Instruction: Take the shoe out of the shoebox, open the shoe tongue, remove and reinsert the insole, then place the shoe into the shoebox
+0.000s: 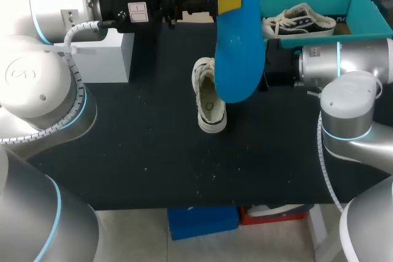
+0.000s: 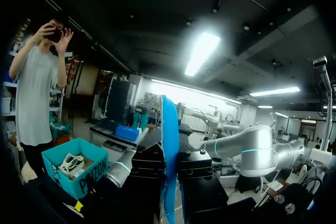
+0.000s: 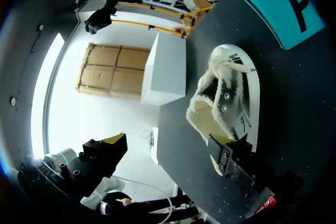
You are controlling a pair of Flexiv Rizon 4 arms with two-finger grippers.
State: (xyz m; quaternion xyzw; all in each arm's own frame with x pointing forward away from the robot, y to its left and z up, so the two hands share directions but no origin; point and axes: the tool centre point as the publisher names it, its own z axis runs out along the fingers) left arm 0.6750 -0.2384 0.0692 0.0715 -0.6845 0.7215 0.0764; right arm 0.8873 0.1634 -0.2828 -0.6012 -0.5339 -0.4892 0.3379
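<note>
My left gripper (image 1: 226,3) is raised above the table and shut on a blue insole (image 1: 237,47), which hangs toe-down over the white shoe (image 1: 209,99). In the left wrist view the insole (image 2: 168,145) stands edge-on between the fingers of that gripper (image 2: 169,167). The shoe lies on the black table, its opening up and empty. My right gripper (image 3: 168,148) is open just beside the shoe (image 3: 231,103), one black finger (image 3: 233,158) at its heel. In the head view the right gripper (image 1: 270,65) is partly hidden behind the insole.
The teal shoebox (image 1: 368,4) stands at the back right with a second white shoe (image 1: 301,21) inside. A white box (image 1: 104,56) sits at the back left of the black table (image 1: 147,151).
</note>
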